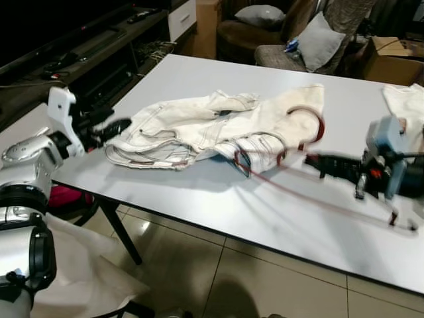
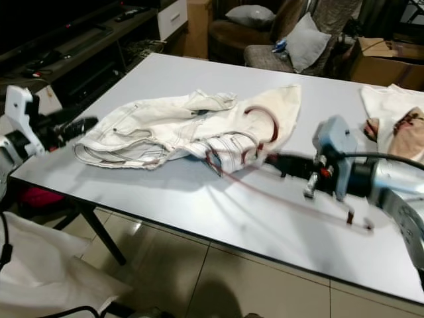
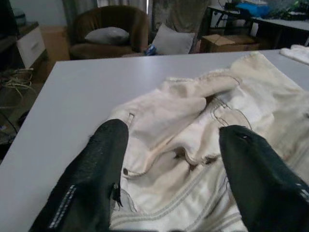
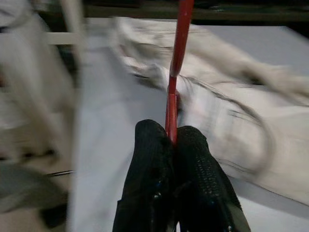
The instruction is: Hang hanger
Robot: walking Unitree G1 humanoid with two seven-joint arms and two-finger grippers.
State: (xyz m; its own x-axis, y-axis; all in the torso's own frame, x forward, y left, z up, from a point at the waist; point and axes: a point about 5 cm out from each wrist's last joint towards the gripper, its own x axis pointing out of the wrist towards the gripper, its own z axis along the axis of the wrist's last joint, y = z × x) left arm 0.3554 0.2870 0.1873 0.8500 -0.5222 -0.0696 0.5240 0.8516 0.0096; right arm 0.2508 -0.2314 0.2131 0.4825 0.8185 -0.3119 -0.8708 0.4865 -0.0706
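Observation:
White trousers [image 1: 212, 129] lie crumpled in the middle of the grey table [image 1: 218, 199]. A red hanger [image 1: 311, 122] has its hook on the cloth and its long bar [image 2: 291, 199] running toward the table's right front. My right gripper [image 2: 281, 161] is shut on the hanger, whose red wire [image 4: 176, 63] runs between the two black fingertips [image 4: 193, 145]. At the table's left edge my left gripper [image 1: 119, 126] stands open just beside the trousers' waistband [image 3: 164, 159], fingers [image 3: 104, 164] either side of it, not touching.
More pale clothes [image 2: 397, 119] lie at the table's far right. A TV bench [image 1: 99, 46] stands to the left, armchairs with grey cushions [image 1: 318, 40] and a cardboard box [image 1: 391, 56] behind. White fabric [image 1: 86, 271] hangs draped above the tiled floor under the left corner.

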